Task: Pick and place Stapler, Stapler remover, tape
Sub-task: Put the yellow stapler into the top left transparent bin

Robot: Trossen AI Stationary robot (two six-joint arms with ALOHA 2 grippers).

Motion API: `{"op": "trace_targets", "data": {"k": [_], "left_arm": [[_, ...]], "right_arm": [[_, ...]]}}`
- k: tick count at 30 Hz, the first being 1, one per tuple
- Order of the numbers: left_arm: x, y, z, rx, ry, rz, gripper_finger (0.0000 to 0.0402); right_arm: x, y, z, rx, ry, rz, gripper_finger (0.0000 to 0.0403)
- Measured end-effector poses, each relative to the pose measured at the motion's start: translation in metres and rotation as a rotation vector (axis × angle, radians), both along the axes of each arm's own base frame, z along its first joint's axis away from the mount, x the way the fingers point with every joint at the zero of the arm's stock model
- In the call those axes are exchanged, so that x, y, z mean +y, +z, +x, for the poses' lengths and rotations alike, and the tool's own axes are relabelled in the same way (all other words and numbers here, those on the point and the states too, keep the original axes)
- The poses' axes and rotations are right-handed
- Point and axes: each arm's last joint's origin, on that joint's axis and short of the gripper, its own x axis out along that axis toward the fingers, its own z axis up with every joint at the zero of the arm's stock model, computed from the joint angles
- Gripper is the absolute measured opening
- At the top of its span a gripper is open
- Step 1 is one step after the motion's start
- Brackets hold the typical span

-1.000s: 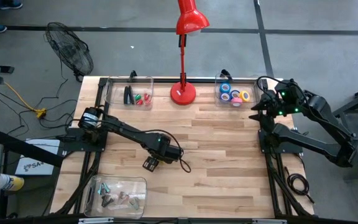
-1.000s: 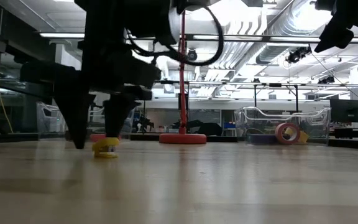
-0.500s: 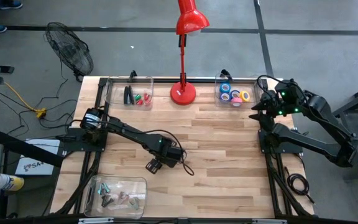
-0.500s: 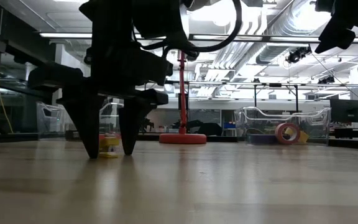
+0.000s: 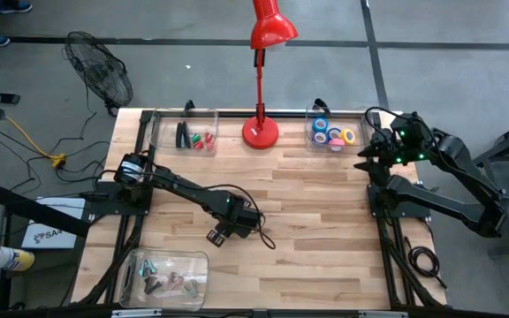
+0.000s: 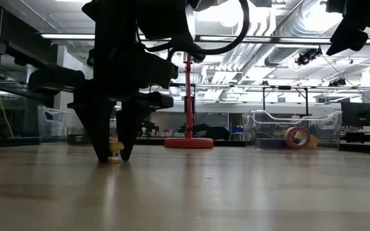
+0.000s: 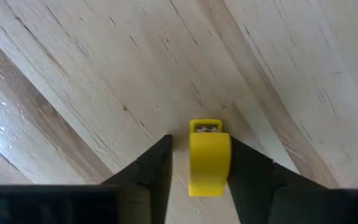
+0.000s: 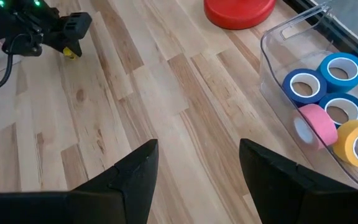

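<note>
Down on bare tabletop [image 5: 325, 203] well inside its edges, the left gripper [image 7: 199, 163] pinched a yellow mini stapler [image 7: 209, 158]; the right gripper [image 8: 194, 163] hung open near the right edge.

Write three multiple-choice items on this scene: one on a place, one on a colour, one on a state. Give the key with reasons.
1. Where are the tape rolls?
A. In a clear bin
B. On the bare table
C. In the right gripper

2. What colour is the small item between the left gripper's fingers?
A. Blue
B. Yellow
C. Red

3. How are the right gripper's fingers?
A. Shut on tape
B. Open, holding nothing
C. Shut on the lamp

Key: 1 A, the rolls lie inside clear walls. 2 B, the left wrist view shows yellow. 3 B, bare wood shows between them.
</note>
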Motion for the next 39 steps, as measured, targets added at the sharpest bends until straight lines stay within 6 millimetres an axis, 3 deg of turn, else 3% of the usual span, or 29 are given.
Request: {"op": "trace_targets", "data": {"k": [6, 14, 23, 33, 39], "left_arm": [[-0.001, 0.004, 0.003, 0.012, 0.084, -0.025, 0.0067], [0.002, 0.029, 0.014, 0.039, 0.316, -0.113, 0.0067], [0.021, 0.072, 0.013, 0.05, 0.514, -0.091, 0.0067], [0.05, 0.139, -0.018, -0.142, 0.607, -0.034, 0.0067], [0.08, 0.171, -0.047, -0.264, 0.675, 0.05, 0.0067]], "right_arm": [[0.0, 0.0, 0.0, 0.0, 0.0, 0.0, 0.0216], [0.0, 0.0, 0.0, 0.001, 0.001, -0.001, 0.0216], [0.0, 0.0, 0.0, 0.0, -0.004, 0.005, 0.0216], [0.0, 0.0, 0.0, 0.001, -0.008, 0.004, 0.0216], [0.0, 0.0, 0.0, -0.001, -0.023, 0.016, 0.0216]]}}
